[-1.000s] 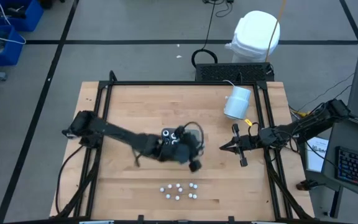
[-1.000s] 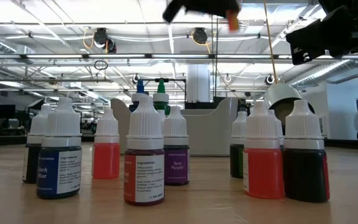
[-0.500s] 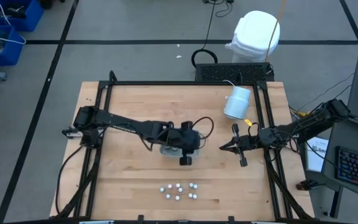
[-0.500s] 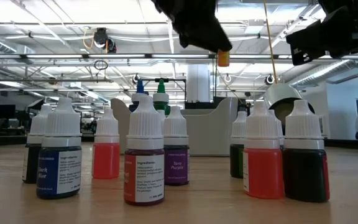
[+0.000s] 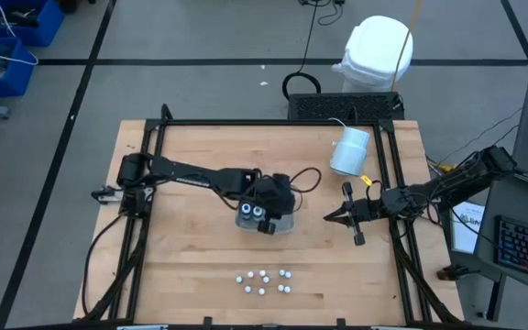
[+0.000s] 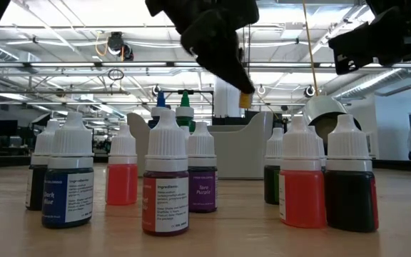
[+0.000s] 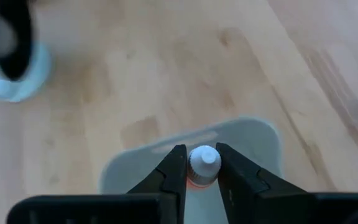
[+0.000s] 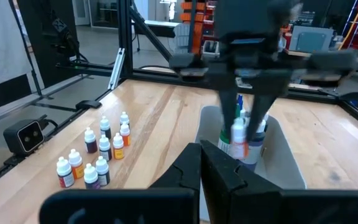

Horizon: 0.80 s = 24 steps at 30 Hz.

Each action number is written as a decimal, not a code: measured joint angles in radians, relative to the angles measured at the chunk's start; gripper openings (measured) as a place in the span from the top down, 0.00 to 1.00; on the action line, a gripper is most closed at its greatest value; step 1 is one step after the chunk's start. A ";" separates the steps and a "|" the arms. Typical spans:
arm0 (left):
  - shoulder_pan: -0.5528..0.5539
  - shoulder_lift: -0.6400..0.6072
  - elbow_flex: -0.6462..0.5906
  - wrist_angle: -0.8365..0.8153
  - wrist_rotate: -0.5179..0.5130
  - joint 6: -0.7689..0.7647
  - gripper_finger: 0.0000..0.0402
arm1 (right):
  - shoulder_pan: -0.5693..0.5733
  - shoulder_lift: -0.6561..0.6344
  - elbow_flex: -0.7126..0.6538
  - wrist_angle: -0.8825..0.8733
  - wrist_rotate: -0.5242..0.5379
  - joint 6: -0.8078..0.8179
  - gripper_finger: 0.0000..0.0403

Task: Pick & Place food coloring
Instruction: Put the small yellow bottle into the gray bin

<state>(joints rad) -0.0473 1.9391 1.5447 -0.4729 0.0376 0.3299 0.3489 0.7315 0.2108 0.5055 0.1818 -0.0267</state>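
My left gripper (image 5: 266, 226) hovers over the clear plastic tray (image 5: 283, 225) at mid-table, shut on a small orange food coloring bottle (image 7: 202, 167) with a white cap. The right wrist view shows that bottle (image 8: 239, 139) above the tray (image 8: 283, 163), where a few bottles stand (image 8: 257, 133). Several more white-capped bottles (image 5: 264, 280) stand on their bases near the table's front edge. My right gripper (image 5: 330, 218) waits shut, to the right of the tray. My left gripper pinches the bottle's top, at and just under the white cap (image 7: 202, 159), between its two fingers. The fingers (image 6: 228, 68) slant down from above. The bottle hangs clear over the tray, its orange bottom end (image 6: 245, 101) sticking out below the fingertips.
A big white cylinder (image 5: 349, 151) lies on the table at the far right. A black frame (image 5: 273, 122) runs around the tabletop. Bare wood lies between the tray and the bottle cluster.
My left gripper has swung toward the table's far edge, over the tray, and come down, its wrist rolling on the way. The orange bottle has gone with it, dropping from high above the table to just over the tray. The fingers stayed shut on it.
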 joint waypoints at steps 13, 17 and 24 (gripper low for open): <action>0.012 0.073 0.001 0.054 0.015 0.035 0.83 | 0.000 0.000 -0.008 0.022 0.001 0.000 1.00; 0.023 0.087 0.000 0.064 0.016 0.034 0.83 | 0.000 0.000 -0.008 0.021 0.001 0.000 1.00; 0.034 0.100 -0.001 0.054 0.043 0.029 0.82 | 0.000 0.000 -0.008 0.021 0.001 -0.011 1.00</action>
<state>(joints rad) -0.0132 2.0396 1.5440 -0.4188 0.0810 0.3592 0.3485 0.7311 0.2028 0.5263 0.1825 -0.0373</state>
